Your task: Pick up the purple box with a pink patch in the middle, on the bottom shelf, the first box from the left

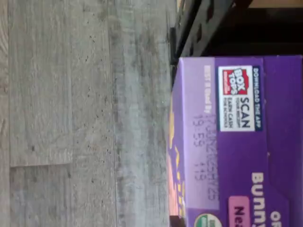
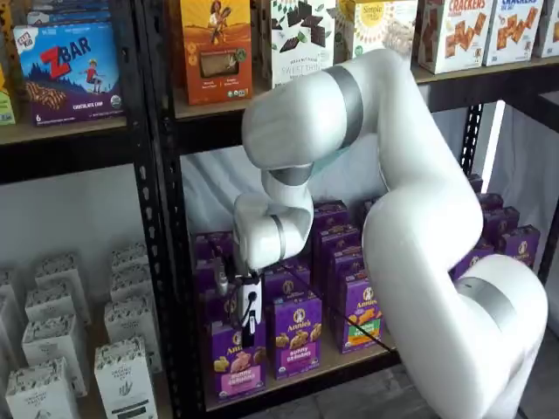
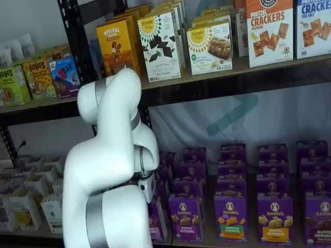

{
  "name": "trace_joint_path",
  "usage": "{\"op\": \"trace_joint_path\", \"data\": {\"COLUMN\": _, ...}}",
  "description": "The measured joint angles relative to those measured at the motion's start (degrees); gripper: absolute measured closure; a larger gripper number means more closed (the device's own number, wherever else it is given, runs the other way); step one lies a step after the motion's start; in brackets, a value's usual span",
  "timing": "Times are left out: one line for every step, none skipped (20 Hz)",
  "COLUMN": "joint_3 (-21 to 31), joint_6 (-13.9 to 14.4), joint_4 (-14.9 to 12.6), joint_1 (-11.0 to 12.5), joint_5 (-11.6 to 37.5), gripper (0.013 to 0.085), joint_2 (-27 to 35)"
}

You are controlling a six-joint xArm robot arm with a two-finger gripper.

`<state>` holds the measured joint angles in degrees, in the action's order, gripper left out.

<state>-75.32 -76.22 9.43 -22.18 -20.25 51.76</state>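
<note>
The purple box (image 2: 236,365) stands at the left end of the bottom shelf (image 2: 306,384), with a pink panel low on its front. In the wrist view its purple top (image 1: 236,142) fills much of the picture, with a Box Tops label and a pink tag. My gripper (image 2: 248,330) hangs straight over this box, its black fingers at the box's top edge. I see no gap between the fingers and cannot tell whether they grip. In a shelf view my arm hides most of the box (image 3: 156,222).
More purple cartons (image 2: 297,336) stand to the right, one with a green panel (image 2: 358,314). A black upright (image 2: 166,262) is just left of the box, with white cartons (image 2: 52,349) beyond it. Grey plank floor (image 1: 71,118) lies below.
</note>
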Motion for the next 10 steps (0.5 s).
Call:
{"op": "trace_joint_path", "data": {"joint_3": 0.76, "joint_6": 0.17, "joint_4": -0.15, "joint_1": -0.04, "joint_5": 0.31, "gripper": 0.0650, "joint_2": -0.58}}
{"op": "trace_joint_path", "data": {"joint_3": 1.54, "joint_6": 0.42, "joint_4": -0.38, "joint_1": -0.08, "joint_5": 0.58, "gripper": 0.0650, "joint_2": -1.15}}
{"op": "trace_joint_path", "data": {"joint_3": 2.64, "joint_6": 0.93, "joint_4": -0.91, "joint_1": -0.13, "joint_5": 0.93, "gripper": 0.0650, "joint_2": -1.97}}
{"op": "trace_joint_path", "data": {"joint_3": 3.92, "joint_6": 1.70, "joint_4": -1.73, "joint_1": -0.16, "joint_5": 1.36, "gripper": 0.0650, "joint_2": -2.89}}
{"op": "trace_joint_path", "data": {"joint_3": 5.43, "joint_6": 2.66, "joint_4": -2.77, "joint_1": -0.18, "joint_5": 1.83, "gripper": 0.0650, "joint_2": -3.95}}
{"op": "trace_joint_path", "data": {"joint_3": 6.68, "joint_6": 3.18, "joint_4": -3.32, "joint_1": -0.21, "joint_5": 2.12, "gripper": 0.0650, "joint_2": -4.86}}
{"op": "trace_joint_path", "data": {"joint_3": 7.78, "joint_6": 3.26, "joint_4": -3.37, "joint_1": -0.27, "joint_5": 2.45, "gripper": 0.0650, "joint_2": -5.64}}
{"op": "trace_joint_path", "data": {"joint_3": 8.92, "joint_6": 3.21, "joint_4": -3.26, "joint_1": -0.35, "joint_5": 2.80, "gripper": 0.0650, "joint_2": -6.43}}
{"op": "trace_joint_path", "data": {"joint_3": 10.05, "joint_6": 3.11, "joint_4": -3.08, "joint_1": -0.43, "joint_5": 3.22, "gripper": 0.0650, "joint_2": -7.23}}
{"op": "trace_joint_path", "data": {"joint_3": 11.57, "joint_6": 3.21, "joint_4": -3.13, "joint_1": -0.49, "joint_5": 3.55, "gripper": 0.0650, "joint_2": -8.34}}
